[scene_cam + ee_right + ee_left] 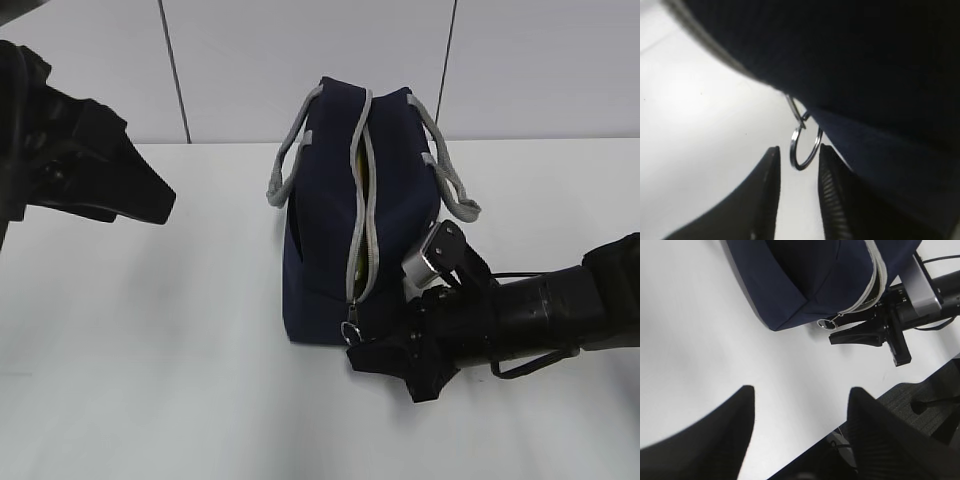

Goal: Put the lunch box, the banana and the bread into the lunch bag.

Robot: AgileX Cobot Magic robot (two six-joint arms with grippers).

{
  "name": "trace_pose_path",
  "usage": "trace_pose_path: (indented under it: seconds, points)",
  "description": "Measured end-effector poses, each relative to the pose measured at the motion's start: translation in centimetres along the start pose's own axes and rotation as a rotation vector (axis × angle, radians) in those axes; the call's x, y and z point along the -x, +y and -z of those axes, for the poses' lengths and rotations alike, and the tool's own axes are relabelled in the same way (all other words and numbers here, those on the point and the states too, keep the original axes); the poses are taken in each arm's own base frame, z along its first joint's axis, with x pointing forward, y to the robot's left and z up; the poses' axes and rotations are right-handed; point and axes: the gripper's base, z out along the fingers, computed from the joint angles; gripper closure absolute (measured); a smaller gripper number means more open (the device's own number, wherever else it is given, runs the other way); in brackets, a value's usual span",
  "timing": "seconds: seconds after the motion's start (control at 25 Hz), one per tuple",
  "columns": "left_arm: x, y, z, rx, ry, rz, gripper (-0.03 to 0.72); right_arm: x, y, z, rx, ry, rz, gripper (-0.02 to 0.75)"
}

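The navy lunch bag stands mid-table, its grey zipper gaping along the top. A yellow sliver shows through the gap; I cannot tell whether it is the banana. The lunch box and the bread are hidden. The ring pull hangs at the bag's near end. My right gripper sits low beside it. In the right wrist view the ring pull hangs just between the tips of the gripper, jaws slightly apart, not clamping it. My left gripper is open and empty, raised at the left.
Two grey webbing handles droop to either side of the bag. The white table ends at a near edge in the left wrist view, with dark floor beyond. The right arm lies along the bag's right side.
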Motion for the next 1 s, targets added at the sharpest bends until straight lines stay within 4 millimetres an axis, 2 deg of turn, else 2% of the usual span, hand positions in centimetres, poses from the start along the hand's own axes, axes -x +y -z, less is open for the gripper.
trace_pose_path:
  seconds: [0.16,0.4,1.0]
  points:
    - [0.0,0.0,0.0,0.0,0.0,0.0,0.272,0.01,0.01,0.0,0.001,-0.001,0.0,0.64]
    - [0.0,0.0,0.0,0.0,0.0,0.0,0.272,0.01,0.01,0.0,0.001,-0.001,-0.041,0.734]
    - [0.01,0.0,0.0,0.0,-0.001,-0.001,0.272,-0.51,0.5,0.03,0.05,0.061,-0.169,0.738]
